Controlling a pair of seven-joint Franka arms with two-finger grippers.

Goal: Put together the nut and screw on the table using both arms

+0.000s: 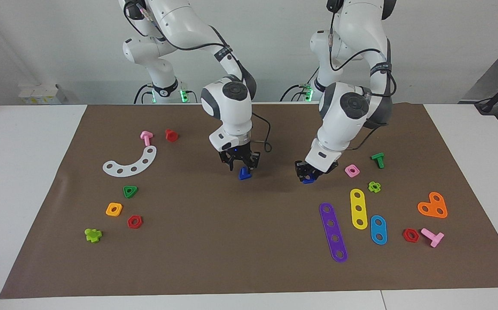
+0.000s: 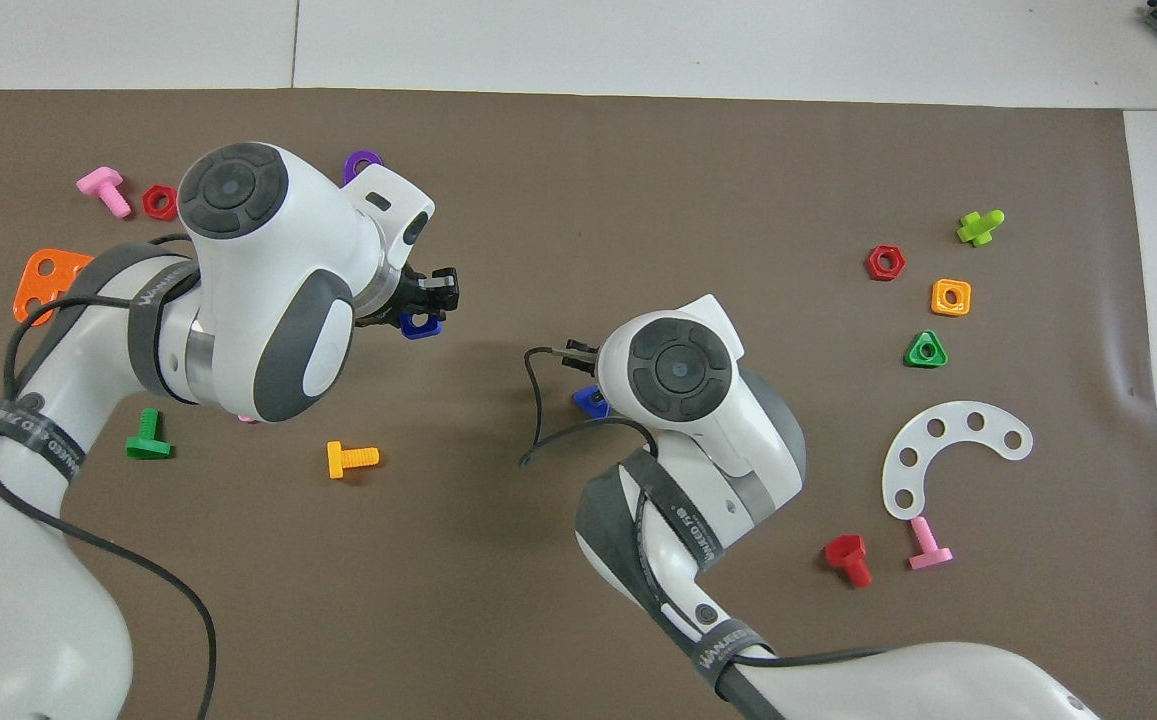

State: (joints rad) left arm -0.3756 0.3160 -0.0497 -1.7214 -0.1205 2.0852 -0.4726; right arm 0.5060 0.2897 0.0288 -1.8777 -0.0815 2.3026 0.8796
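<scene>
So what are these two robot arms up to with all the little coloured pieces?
They are putting a toy nut and bolt together. The right gripper has its fingers spread just above the screw, which sits on the brown mat. The left gripper holds the nut well above the mat.

Two white jointed arms (image 1: 231, 103), grey round joint caps, grey lettered bands, black cables looped above black two-finger grippers (image 1: 241, 163).
</scene>
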